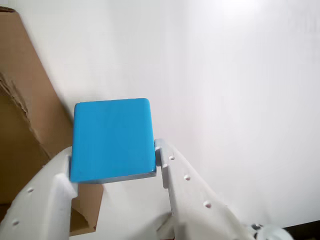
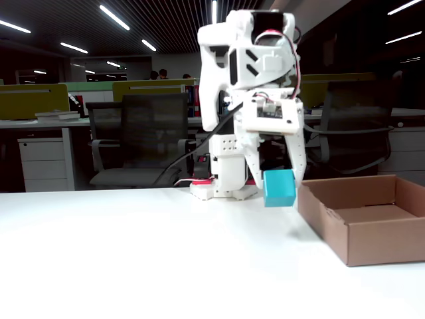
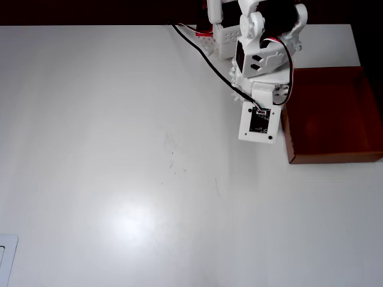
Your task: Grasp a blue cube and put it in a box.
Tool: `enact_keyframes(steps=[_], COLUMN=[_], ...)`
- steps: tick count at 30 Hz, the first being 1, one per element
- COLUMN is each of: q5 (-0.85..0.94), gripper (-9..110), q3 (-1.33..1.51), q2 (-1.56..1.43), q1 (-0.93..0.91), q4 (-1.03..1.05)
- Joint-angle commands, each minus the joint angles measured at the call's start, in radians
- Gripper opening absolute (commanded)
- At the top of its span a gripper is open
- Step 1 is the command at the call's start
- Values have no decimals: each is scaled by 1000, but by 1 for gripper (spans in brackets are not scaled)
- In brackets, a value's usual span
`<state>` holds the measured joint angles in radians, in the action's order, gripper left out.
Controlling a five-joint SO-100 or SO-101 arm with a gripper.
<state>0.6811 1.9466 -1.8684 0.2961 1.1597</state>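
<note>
Bright overhead glare on white table (image 3: 131, 221)

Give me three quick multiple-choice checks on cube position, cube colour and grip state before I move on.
1. Where is the blue cube?
A. inside the box
B. in the air beside the box
C. lying on the table

2. What colour is it?
A. red
B. yellow
C. teal-blue

3. The gripper is:
A. shut on the cube
B. open and empty
C. out of view

Answers: 1 B, the fixed view shows it clear of the table, left of the box wall. 2 C, plain in the wrist view. 3 A, fingers press both its sides.
</note>
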Motion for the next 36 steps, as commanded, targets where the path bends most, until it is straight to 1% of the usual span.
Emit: enact_keyframes(steps=[1, 10, 20, 27, 36], q5=[-29, -150, -273, -347, -357], gripper=[14, 14, 14, 14, 14], q3=[-135, -331, -477, -517, -529], q2=[-60, -46, -14, 98, 316], q1=[28, 153, 364, 482, 532], q4=[48, 187, 291, 273, 199])
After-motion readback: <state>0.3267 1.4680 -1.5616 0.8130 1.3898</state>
